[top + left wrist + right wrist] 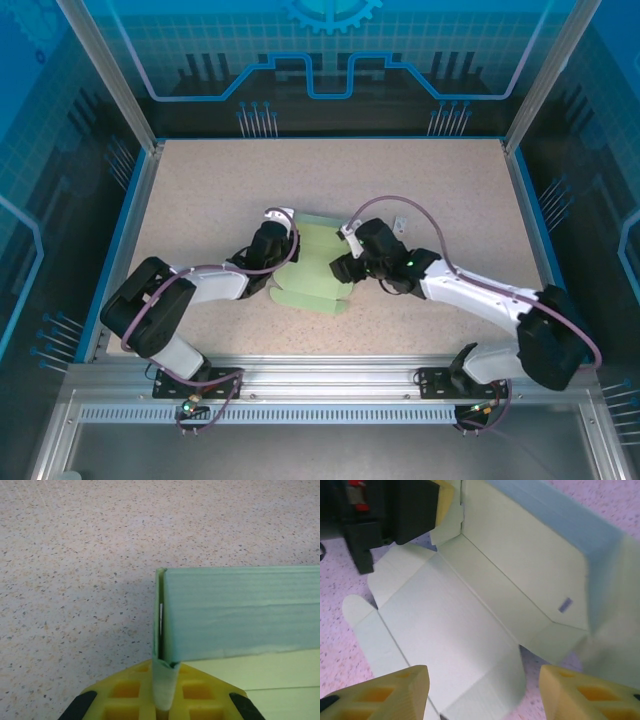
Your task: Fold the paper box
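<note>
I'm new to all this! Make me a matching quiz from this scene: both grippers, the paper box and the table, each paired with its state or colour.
1. left gripper
2. right gripper
3. paper box
4. table

A. speckled beige
B. open, over the box
C. shut on a green flap
D. pale green, partly folded

Pairs: 1-C, 2-B, 3-D, 4-A

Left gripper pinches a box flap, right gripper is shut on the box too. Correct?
Half right. The right gripper is open, jaws apart above the paper box, per the right wrist view. The left gripper does pinch a flap.
</note>
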Tool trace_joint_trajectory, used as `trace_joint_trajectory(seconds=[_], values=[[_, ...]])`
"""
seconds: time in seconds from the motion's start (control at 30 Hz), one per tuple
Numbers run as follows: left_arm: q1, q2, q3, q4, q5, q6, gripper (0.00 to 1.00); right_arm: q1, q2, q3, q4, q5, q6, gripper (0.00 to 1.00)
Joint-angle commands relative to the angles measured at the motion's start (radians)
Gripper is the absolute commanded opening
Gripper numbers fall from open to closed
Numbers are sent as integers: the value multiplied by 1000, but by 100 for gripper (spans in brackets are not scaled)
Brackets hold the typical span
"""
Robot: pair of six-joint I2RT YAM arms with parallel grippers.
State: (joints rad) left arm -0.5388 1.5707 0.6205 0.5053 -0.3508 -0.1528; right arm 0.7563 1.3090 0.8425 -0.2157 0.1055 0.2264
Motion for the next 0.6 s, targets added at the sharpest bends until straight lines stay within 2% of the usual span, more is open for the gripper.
trace_joint_trajectory(seconds=[0.0, 0.07, 0.17, 0.27, 0.33, 0.43, 0.57], values=[[18, -40, 30, -29, 6, -26, 0, -45, -85, 32, -138, -48, -96, 61], [24, -48, 30, -40, 6, -29, 0, -91, -138, 31, -148, -58, -111, 61], [28, -61, 25, -50, 10, -36, 0, -223, -186, 27, -147, -92, -93, 60], [31, -72, 21, -55, 16, -43, 0, -366, -178, 16, -136, -128, -57, 59], [31, -77, 18, -54, 20, -49, 0, -427, -148, 2, -105, -146, -41, 57], [31, -82, 20, -59, 35, -57, 0, -454, -83, -22, -40, -162, -35, 54], [30, -89, 23, -65, 42, -61, 0, -425, 31, -20, 28, -234, -59, 48]])
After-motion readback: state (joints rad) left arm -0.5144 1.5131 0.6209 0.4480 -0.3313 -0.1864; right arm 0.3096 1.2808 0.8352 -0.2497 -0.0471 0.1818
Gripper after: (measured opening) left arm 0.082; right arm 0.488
